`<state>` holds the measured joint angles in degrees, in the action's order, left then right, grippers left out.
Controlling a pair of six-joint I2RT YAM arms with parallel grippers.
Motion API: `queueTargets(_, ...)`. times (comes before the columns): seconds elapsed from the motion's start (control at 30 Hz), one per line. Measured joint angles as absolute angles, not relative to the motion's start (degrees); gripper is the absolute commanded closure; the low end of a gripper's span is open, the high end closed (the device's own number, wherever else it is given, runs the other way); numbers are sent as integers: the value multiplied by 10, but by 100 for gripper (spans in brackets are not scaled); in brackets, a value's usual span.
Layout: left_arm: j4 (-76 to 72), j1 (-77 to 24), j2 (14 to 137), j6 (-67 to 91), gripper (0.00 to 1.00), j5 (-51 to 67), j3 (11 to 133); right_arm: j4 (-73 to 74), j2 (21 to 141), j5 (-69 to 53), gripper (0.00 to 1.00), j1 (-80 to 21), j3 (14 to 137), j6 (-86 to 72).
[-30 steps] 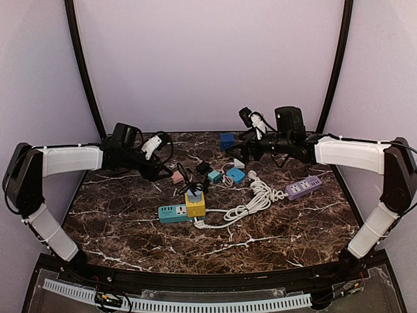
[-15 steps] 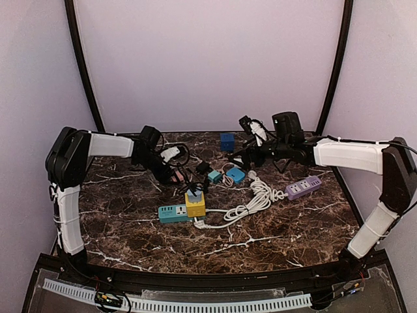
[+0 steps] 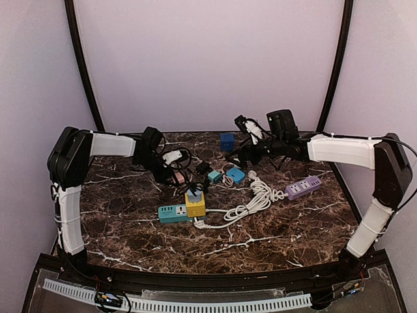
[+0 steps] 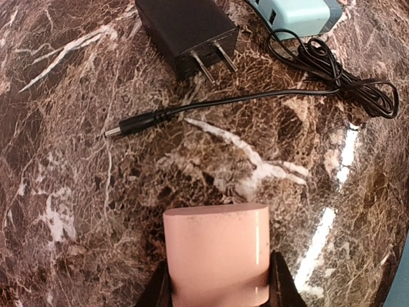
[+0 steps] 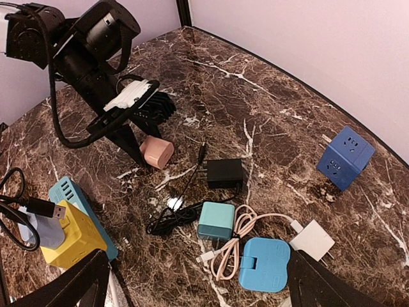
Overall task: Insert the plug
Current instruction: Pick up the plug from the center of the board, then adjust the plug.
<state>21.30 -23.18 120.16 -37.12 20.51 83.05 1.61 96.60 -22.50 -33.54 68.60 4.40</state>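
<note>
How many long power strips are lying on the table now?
2: the teal strip near the centre, carrying a yellow adapter, and the purple strip on the right side.

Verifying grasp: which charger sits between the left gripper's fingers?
The pink charger, held in the left gripper; the black charger and the teal charger lie free.

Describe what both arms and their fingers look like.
Left arm and right arm match: white sleeves over the long links, black joints and black wrist housings. Loose black cables loop at each wrist. The left fingers are slim, black and tapered, under a white patch; the right fingers are black too.
</note>
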Motion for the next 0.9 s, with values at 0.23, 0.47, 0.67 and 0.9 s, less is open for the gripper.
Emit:
queueTargets(0.23, 212, -237, 1133, -375, 99, 176, 818, 24, 961, -220, 6, -335, 688, 30)
queueTargets(0.47, 72, -248, 879, -374, 99, 146, 675, 30, 920, -213, 14, -336, 714, -23)
queueTargets(0.67, -113, -338, 674, -417, 99, 91, 553, -23, 861, -167, 16, -374, 740, -80)
queueTargets(0.9, -187, -382, 559, -442, 99, 77, 492, -108, 902, -152, 22, -518, 823, -97)
